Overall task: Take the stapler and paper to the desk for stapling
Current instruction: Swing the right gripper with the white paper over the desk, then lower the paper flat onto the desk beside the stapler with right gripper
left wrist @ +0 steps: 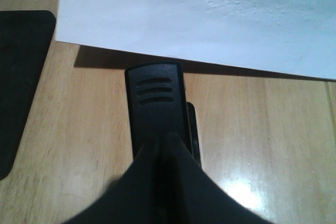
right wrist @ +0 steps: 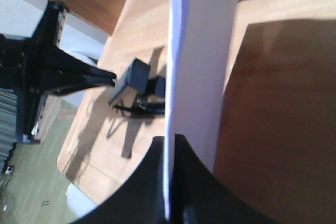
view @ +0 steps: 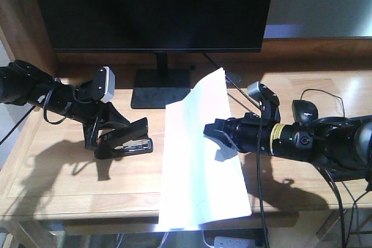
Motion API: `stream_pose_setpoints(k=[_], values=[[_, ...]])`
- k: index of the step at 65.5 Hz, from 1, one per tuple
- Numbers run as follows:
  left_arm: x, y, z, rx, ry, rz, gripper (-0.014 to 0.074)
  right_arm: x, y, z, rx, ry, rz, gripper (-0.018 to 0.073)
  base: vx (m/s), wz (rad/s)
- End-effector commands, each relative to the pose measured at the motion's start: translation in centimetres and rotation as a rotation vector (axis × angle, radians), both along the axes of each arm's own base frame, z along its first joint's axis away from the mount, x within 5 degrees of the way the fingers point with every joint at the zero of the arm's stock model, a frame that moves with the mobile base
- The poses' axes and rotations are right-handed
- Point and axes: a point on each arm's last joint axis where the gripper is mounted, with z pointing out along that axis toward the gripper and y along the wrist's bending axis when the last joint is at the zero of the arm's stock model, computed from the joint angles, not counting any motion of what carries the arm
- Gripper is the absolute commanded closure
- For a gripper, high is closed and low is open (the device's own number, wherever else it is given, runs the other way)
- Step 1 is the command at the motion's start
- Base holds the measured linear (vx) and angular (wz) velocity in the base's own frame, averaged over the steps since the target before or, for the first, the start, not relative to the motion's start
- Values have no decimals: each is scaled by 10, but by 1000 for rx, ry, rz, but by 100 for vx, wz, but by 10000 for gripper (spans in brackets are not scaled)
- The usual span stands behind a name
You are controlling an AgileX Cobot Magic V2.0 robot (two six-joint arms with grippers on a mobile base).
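Observation:
The black stapler [view: 127,141] is at the desk [view: 58,178] surface left of the paper, and my left gripper [view: 104,125] is shut on its rear. In the left wrist view my fingers close over the stapler [left wrist: 155,98], whose front points toward the paper's edge [left wrist: 210,19]. My right gripper [view: 220,139] is shut on the right edge of the white paper [view: 197,161], which slopes up from the desk front toward the monitor. The right wrist view shows the paper [right wrist: 202,61] edge-on between my fingers, my left gripper, and the stapler [right wrist: 134,82] beyond.
A black monitor [view: 157,10] stands at the back, with its base [view: 161,88] just behind the paper. A black mouse [view: 305,110] and cables lie at the right. The desk's front edge runs under the paper's lower end.

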Motion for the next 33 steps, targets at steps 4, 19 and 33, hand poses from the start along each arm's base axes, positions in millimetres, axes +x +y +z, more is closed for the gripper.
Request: stream_pose_setpoints(k=[4,19,33], values=[[0,-4,34,-58,-59,7,603,9,4,31,65,-121,20,564,0,0],[0,-4,34,-58,-59,7,603,15,8,43,97,-171,45,564,0,0],[0,-4,34,-58,-59,7,603,15,9,44,104,-176,57,564,0,0]])
